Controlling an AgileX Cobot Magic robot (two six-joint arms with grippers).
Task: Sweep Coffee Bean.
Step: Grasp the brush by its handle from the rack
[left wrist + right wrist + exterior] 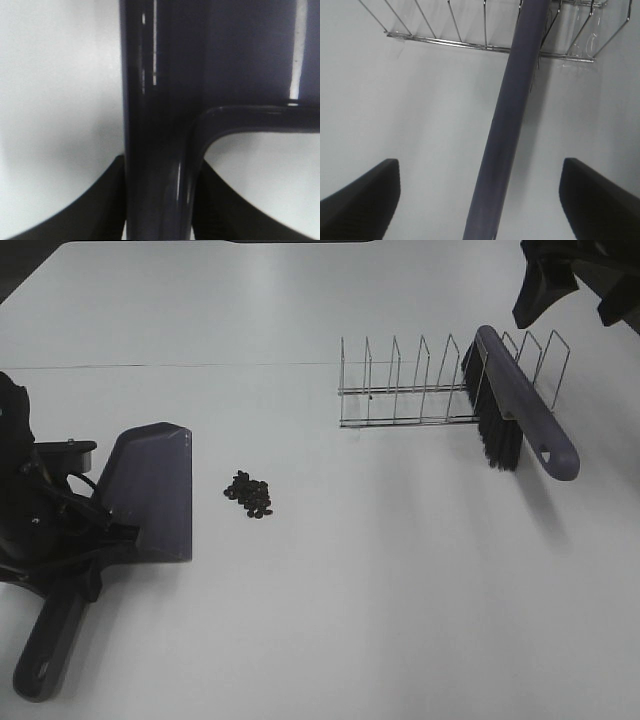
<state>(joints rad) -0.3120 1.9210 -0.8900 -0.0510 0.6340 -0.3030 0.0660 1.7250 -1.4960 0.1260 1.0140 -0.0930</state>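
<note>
Closest to the overhead lens, at the near left edge, your left gripper [85,550] is clenched on the stem of the purple plastic dustpan [150,490]. The left wrist view confirms it: both black pads press against the glossy handle. The pan lies flat on the white table [400,620], its open lip turned toward the coffee bean [249,495] pile, a tight cluster of tiny dark ovals just beside that lip but apart from it. I judge the pan is held there as a backstop, so the beans can be pushed straight in.

Across the table, the long purple-backed brush with black bristles [525,405] rests in a slot of the chrome wire rack [400,390], bristles down, its handle end jutting free and easy to grab. Your right gripper [482,200] hangs over that handle with jaws spread wide, one finger to each side, touching nothing. Next, lower and close on the handle. Come down centred, or the brush may tip off the wires.
</note>
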